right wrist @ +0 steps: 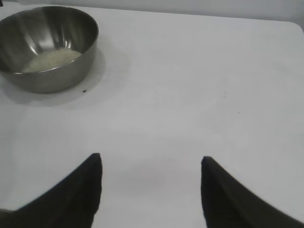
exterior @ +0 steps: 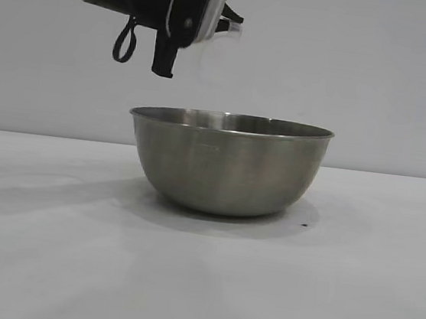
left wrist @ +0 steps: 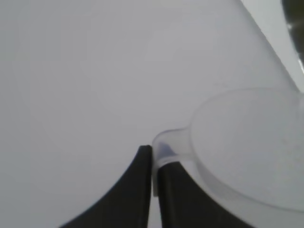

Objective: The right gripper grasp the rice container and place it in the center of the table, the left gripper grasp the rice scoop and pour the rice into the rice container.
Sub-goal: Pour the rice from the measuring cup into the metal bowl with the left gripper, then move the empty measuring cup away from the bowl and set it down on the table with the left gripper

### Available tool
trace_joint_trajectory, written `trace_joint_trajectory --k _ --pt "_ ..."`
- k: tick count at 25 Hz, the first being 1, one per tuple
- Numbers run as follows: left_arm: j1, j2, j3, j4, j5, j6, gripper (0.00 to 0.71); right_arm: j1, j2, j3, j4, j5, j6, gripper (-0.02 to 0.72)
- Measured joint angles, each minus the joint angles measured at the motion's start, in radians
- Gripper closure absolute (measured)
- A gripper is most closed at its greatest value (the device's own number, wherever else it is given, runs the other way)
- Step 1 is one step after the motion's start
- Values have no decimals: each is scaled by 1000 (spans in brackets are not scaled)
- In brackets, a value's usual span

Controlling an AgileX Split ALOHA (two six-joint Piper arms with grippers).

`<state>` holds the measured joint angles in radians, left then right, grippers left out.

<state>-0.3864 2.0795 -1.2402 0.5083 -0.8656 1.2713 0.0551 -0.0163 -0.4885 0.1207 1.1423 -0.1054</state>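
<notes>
Already done: the rice container stands on the worktop about in the middle of the exterior view, upright and free of any grip.
Rice: a pale heap of rice lies on the bottom of the container, seen from the right wrist; so a pour has at least partly taken place.
Left end effector: the left end effector is closed on the handle of the rice scoop, high above the left part of the container rim.
Scoop content: the cup looks pale and empty, but it is translucent and partly out of view, so perhaps some grains are left inside.
Left to do: in my judgement only to finish the tipping, if any rice is left.
Right end effector: the right end effector is open and holds nothing, on the near side, well apart from the container.
Open room: bare worktop lies on both sides of the container and in front of it; one small dark speck lies just beside its base.
Edges: the far edge of the worktop shows in the right wrist view, a little beyond the container.
</notes>
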Motion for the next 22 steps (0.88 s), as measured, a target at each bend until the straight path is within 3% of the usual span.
trace_joint_trajectory --k 5,17,22 --pt "0 0 0 -155 0 -214 710 0 0 0 0 0 0 260" --pt "0 0 0 -319 0 -618 710 0 0 0 0 0 0 260" --pt "0 0 0 -539 0 -685 710 0 0 0 0 0 0 260"
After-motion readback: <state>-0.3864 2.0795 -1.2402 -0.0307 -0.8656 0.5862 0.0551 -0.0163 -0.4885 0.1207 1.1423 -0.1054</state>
